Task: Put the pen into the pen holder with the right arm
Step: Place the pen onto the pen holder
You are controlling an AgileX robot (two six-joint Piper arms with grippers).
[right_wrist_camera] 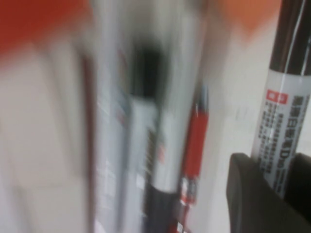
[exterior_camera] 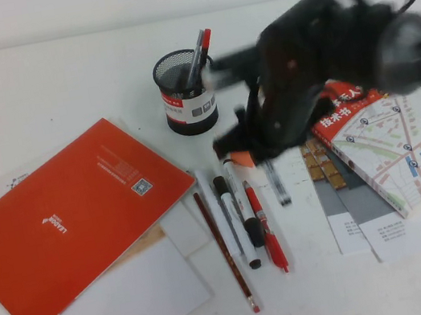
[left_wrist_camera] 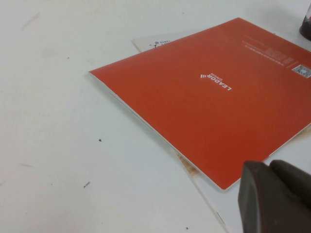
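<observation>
My right gripper (right_wrist_camera: 275, 167) is shut on the pen (right_wrist_camera: 283, 111), a white-barrelled marker with a printed label and a black end, and holds it above the row of pens on the table. In the high view the right arm is blurred. Its gripper (exterior_camera: 246, 145) is in front of and to the right of the pen holder (exterior_camera: 186, 95), and the held pen's lower end shows below it. The pen holder is a black mesh cup with a label band and has pens standing in it. My left gripper (left_wrist_camera: 273, 196) is shut and empty outside the high view.
A dark red pencil (exterior_camera: 225, 251), two more markers (exterior_camera: 236, 220), a red pen (exterior_camera: 267, 231) and a clear pen (exterior_camera: 278, 186) lie side by side. The red notebook (exterior_camera: 74, 218) lies on white papers at the left. A map book (exterior_camera: 400, 144) and papers lie at the right.
</observation>
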